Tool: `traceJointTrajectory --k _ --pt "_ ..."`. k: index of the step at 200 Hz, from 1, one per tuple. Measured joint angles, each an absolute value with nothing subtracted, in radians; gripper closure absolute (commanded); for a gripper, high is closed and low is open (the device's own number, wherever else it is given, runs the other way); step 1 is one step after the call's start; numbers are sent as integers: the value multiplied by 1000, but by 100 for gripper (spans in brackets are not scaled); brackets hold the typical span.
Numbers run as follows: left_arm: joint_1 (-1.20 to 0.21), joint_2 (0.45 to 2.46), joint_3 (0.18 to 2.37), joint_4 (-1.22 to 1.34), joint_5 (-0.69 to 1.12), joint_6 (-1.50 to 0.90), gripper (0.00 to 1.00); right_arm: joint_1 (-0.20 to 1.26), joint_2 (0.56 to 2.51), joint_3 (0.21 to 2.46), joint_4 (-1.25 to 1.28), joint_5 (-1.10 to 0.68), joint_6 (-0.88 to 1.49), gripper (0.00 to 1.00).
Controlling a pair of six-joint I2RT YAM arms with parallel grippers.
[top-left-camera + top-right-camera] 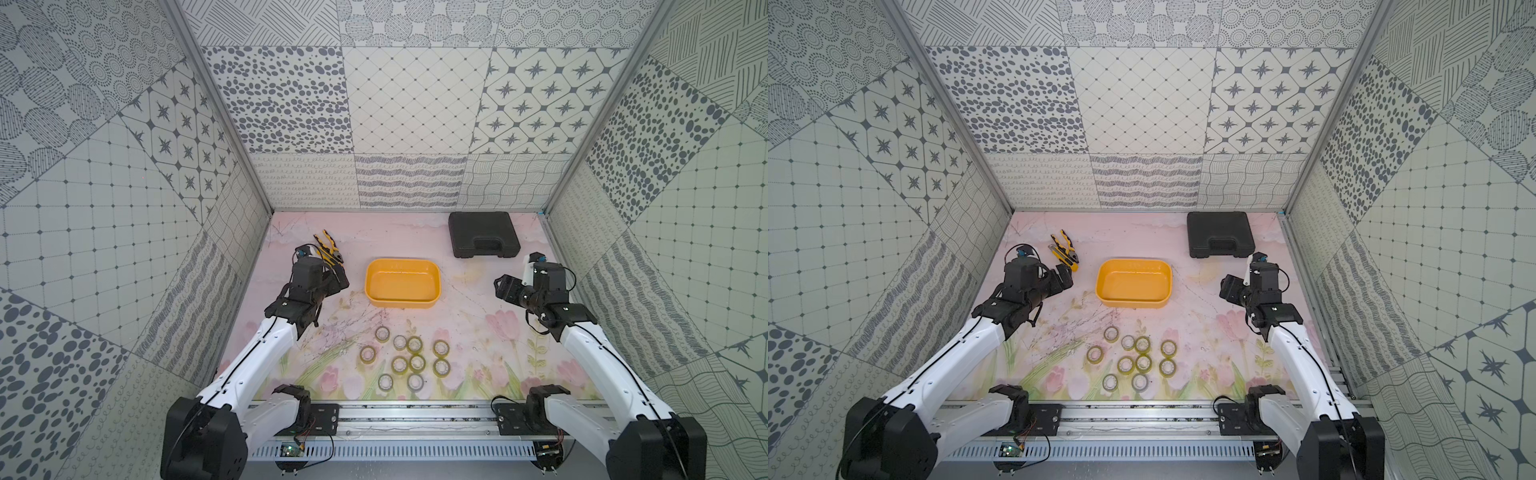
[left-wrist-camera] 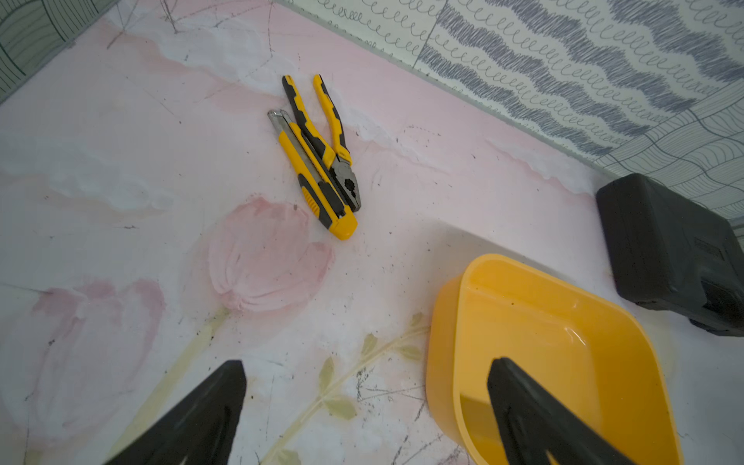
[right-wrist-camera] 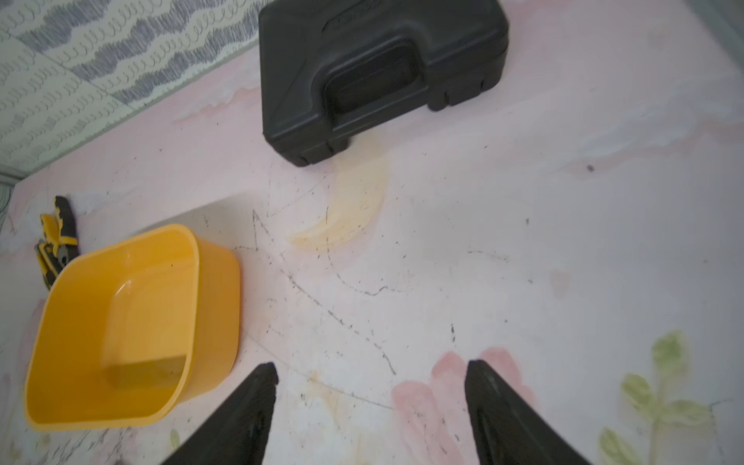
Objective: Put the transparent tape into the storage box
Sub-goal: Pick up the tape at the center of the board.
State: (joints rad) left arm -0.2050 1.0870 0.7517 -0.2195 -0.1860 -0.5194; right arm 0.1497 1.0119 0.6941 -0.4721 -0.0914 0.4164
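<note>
While the left gripper (image 2: 366, 362) and right gripper (image 3: 371, 364) gape empty, the tape rolls (image 1: 394, 365) look light, hard, slippery: pinch one wall.

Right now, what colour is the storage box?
The storage box is plain yellow, with no pattern; the left wrist view shows it best.

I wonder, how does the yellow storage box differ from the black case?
The storage box is yellow, open-topped and empty; the black case is closed, with a moulded handle. The storage box sits centrally; the black case lies farther back on the right. Both are rounded rectangles.
</note>
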Motion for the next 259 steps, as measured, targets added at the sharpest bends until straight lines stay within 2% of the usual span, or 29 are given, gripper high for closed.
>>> traceJointTrajectory --k 30,43,82,106,173,259 --pt "-265 1092 772 -284 -186 -559 1 340 1052 694 -562 -100 451 29" --pt "-286 1106 786 -302 -186 -572 1 416 1080 694 -585 -99 477 34" --pt "-311 1138 819 -331 -187 -598 1 548 1147 693 -587 -132 570 45" --pt "-317 1138 819 -332 -186 -606 1 618 1189 693 -571 -148 607 47" --pt "-321 1145 819 -333 -186 -609 1 746 1280 693 -608 -116 649 50" --pt "-339 1173 799 -331 -186 -609 1 777 1357 727 -622 -93 663 53"
